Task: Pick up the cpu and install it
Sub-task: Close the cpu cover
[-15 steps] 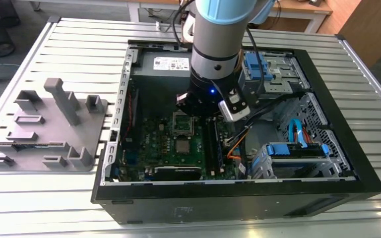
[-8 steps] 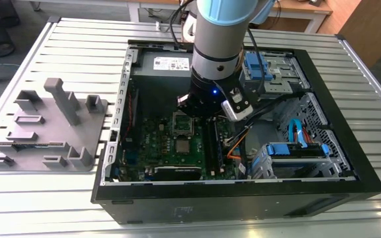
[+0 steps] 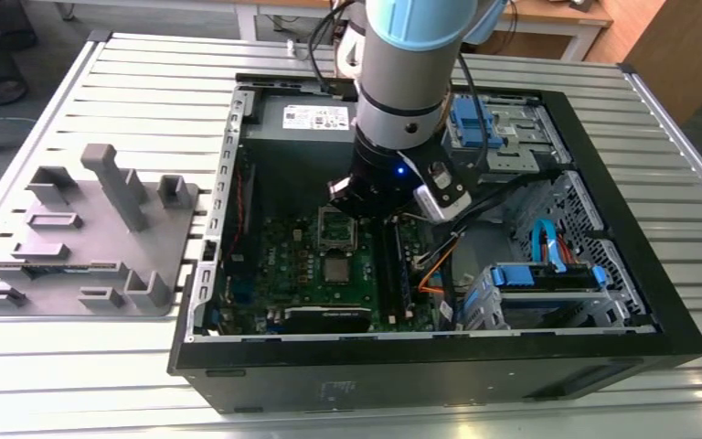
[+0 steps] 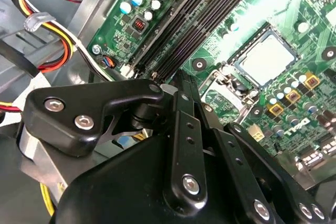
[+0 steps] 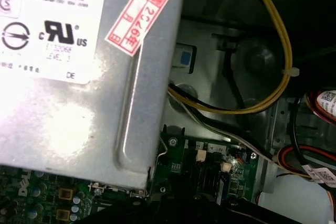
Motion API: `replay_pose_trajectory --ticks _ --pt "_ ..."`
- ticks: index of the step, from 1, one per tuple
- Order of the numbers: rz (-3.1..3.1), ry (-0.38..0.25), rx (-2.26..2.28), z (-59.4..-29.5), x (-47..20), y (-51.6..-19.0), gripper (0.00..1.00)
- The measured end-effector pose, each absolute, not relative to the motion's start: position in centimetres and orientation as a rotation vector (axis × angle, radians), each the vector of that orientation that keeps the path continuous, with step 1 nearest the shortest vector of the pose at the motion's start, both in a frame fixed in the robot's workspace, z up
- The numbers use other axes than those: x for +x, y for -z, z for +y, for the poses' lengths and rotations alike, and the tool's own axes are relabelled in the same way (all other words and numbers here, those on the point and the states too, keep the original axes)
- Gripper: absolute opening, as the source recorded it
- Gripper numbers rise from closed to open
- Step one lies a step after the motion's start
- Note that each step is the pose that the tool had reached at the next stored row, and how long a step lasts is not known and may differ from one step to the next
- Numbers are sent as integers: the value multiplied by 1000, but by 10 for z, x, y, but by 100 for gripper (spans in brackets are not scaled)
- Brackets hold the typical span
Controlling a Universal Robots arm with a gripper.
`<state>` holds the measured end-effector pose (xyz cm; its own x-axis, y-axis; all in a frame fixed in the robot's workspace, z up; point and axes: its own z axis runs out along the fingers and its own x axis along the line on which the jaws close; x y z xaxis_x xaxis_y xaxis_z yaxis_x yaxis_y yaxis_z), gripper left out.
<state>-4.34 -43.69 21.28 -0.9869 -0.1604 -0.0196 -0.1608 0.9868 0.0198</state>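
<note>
Exterior view: gripper hangs inside the open computer case, over the motherboard; cpu lies flat in its socket nearby.
Second wrist view: cpu sits apart from the gripper; whether the jaws are spread or closed cannot be told.
First wrist view: power supply, yellow cable.

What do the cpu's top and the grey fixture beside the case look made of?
The cpu: likely metal top, pale silver with a soft sheen. The grey fixture: probably plastic, matte, uniform grey, blocky moulded-looking posts and slots; look alone leaves it open.
</note>
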Motion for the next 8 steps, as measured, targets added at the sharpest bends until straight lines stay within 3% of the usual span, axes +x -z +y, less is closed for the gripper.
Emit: replay_pose_trajectory --ticks 8 --pt "3110 -35 -295 -430 -42 -212 11"
